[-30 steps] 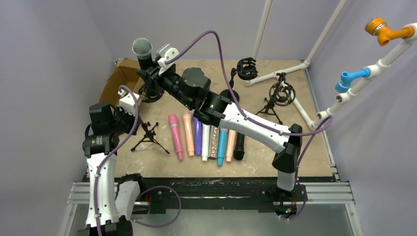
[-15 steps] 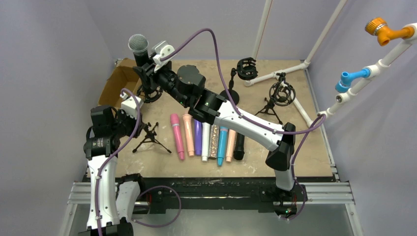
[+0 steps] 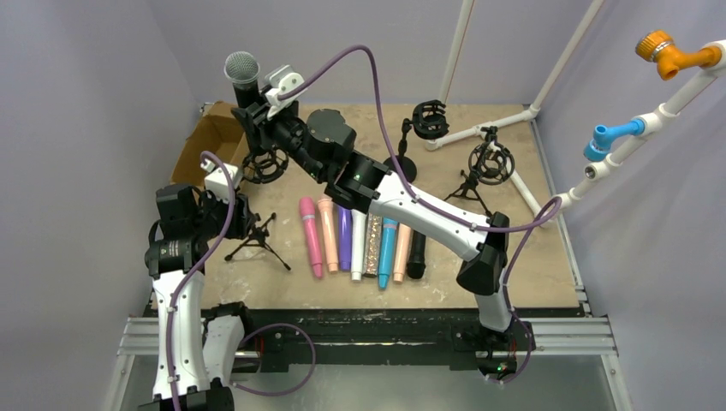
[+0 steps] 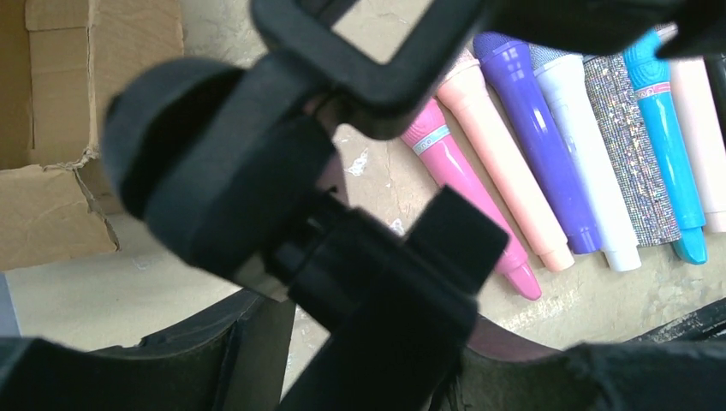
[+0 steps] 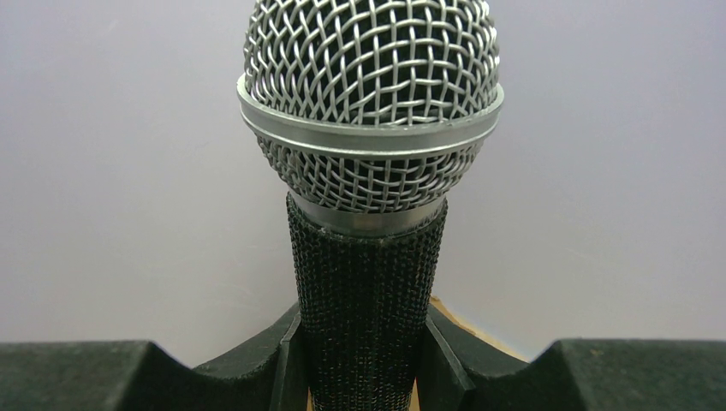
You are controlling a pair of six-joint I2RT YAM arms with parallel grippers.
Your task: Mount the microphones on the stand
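Note:
My right gripper point(image 3: 257, 116) is shut on a black microphone point(image 3: 243, 79) with a silver mesh head, held upright at the far left. In the right wrist view the fingers point(image 5: 287, 355) clamp its textured body point(image 5: 366, 300). Just below it stands a black tripod stand point(image 3: 255, 240) with a ring mount point(image 3: 264, 166). My left gripper point(image 3: 233, 212) is part open around this stand's stem, which fills the left wrist view point(image 4: 342, 248). A row of microphones lies mid-table: pink point(image 3: 309, 237), peach point(image 3: 329, 227), purple point(image 3: 345, 238), white point(image 3: 359, 250), silver glitter point(image 3: 372, 250), teal point(image 3: 387, 254), another peach point(image 3: 402, 254), black point(image 3: 416, 254).
An open cardboard box point(image 3: 205, 137) sits at the far left corner, close behind the stand. Two more black stands with ring mounts stand at the back centre point(image 3: 430, 120) and back right point(image 3: 490, 163). White pipe framing point(image 3: 479, 130) runs along the right side.
My right gripper has carried the black microphone a little left and up, keeping it upright. My left gripper has opened partway around the tripod stand.

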